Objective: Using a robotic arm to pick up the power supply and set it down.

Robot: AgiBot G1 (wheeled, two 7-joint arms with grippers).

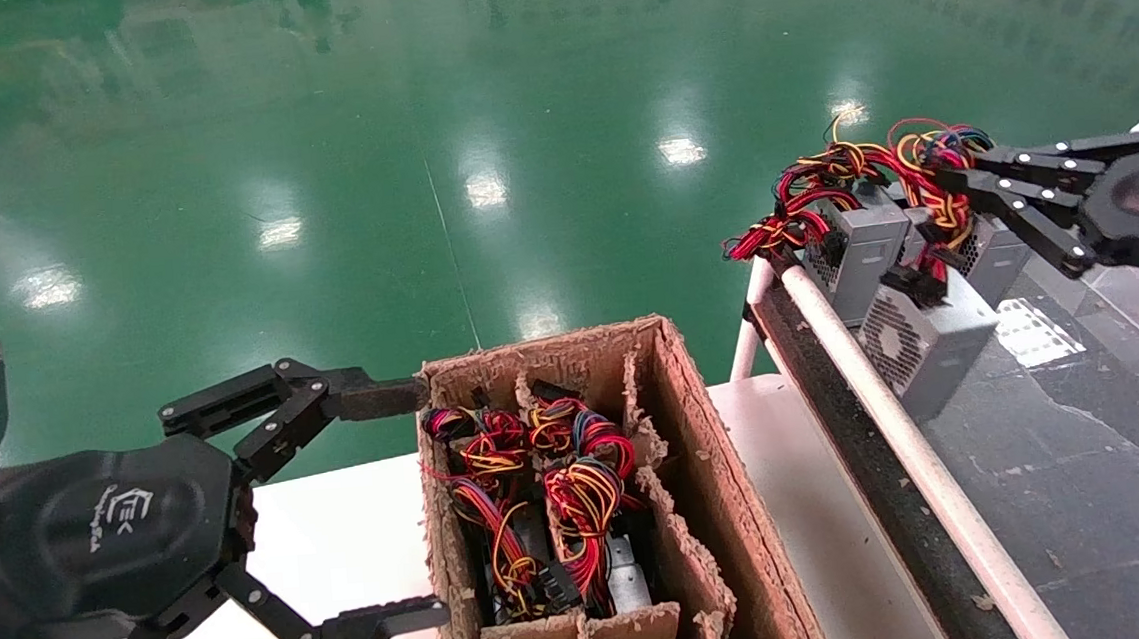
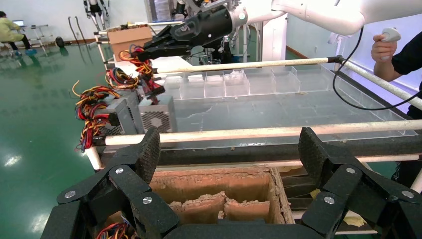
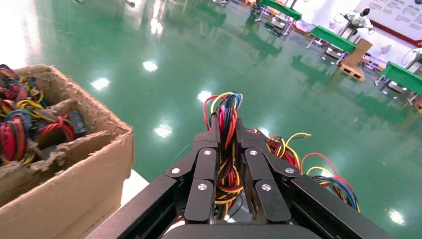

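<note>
My right gripper (image 1: 966, 181) (image 3: 226, 128) is shut on a bundle of red, yellow and orange wires (image 3: 228, 149) above the dark belt at the right. The bundle trails down to a grey power supply (image 1: 932, 344) (image 2: 157, 114) with a round vent, standing by the white rail. Three more grey power supplies (image 1: 865, 239) stand just behind it with their own wire bundles. My left gripper (image 1: 417, 503) (image 2: 230, 149) hangs open and empty at the near left wall of a worn cardboard box (image 1: 698, 431). Further power supplies (image 1: 628, 576) lie in that box under coiled wires.
A white rail (image 1: 886, 408) runs along the belt's near edge, between the box and the belt. Clear divider trays (image 2: 234, 82) lie farther along the belt. A person's hand with a controller (image 2: 390, 42) shows beyond it. The box stands on a white table (image 1: 344, 536) above green floor.
</note>
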